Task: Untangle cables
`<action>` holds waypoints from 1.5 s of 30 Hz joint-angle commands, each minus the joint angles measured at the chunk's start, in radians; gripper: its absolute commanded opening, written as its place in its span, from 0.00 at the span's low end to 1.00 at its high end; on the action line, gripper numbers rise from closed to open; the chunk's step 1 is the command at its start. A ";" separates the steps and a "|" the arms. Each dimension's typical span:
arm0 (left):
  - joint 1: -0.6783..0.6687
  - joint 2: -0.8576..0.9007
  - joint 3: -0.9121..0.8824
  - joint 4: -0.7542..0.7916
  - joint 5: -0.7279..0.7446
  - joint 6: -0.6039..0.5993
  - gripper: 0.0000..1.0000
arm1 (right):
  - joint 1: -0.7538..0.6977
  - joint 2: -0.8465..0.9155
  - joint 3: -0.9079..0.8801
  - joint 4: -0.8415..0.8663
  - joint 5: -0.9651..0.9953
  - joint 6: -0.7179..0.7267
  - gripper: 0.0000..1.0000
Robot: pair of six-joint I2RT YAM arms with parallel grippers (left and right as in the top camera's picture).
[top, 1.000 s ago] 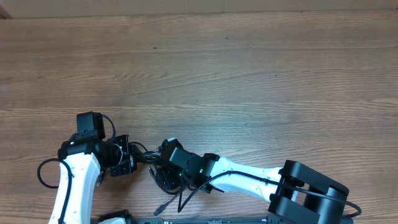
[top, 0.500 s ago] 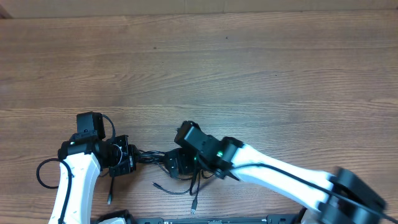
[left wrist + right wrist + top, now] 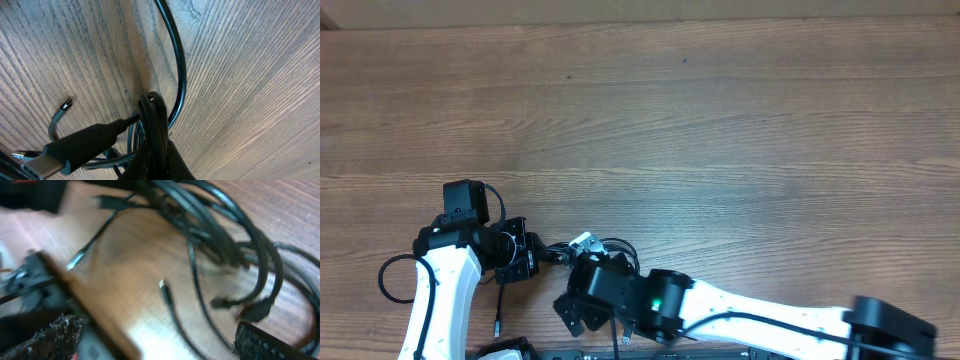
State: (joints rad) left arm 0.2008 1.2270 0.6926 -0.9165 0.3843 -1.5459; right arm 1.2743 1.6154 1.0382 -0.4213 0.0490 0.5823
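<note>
The cables [image 3: 607, 245] are a tangle of thin black cords near the table's front edge, between the two arms. My left gripper [image 3: 532, 254] is shut on a bunch of the strands [image 3: 154, 131]. In the left wrist view a large plug [image 3: 75, 148] hangs close to the camera and a small plug tip [image 3: 66, 104] lies on the wood. One loose end [image 3: 498, 321] trails toward the front. My right gripper [image 3: 572, 308] stands open just in front of the tangle, holding nothing. Its blurred wrist view shows cable loops [image 3: 220, 235] ahead of the fingers [image 3: 262, 342] and a plug tip [image 3: 162, 285].
The wooden table [image 3: 720, 130] stretches far behind the arms. The left arm's own thicker wire [image 3: 390, 280] loops at its base. A dark strip [image 3: 650, 354] runs along the table's front edge right by the right gripper.
The right gripper opened wide, then swung back toward the front edge. The left gripper stayed put, still shut on the strands.
</note>
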 commanded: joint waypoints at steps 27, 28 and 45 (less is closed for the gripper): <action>0.002 -0.005 0.011 0.030 0.095 -0.007 0.04 | -0.054 0.205 -0.007 0.137 0.006 -0.053 0.38; 0.002 -0.005 0.011 0.031 0.106 -0.007 0.04 | -0.054 0.208 -0.007 0.137 0.018 -0.052 0.37; 0.002 -0.005 0.011 0.151 0.114 -0.003 0.04 | -0.053 0.099 0.034 -0.042 0.019 -0.003 0.04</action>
State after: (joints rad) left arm 0.2008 1.2270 0.6922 -0.8024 0.4767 -1.5459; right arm 1.2205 1.8149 1.0409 -0.4240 0.0658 0.5568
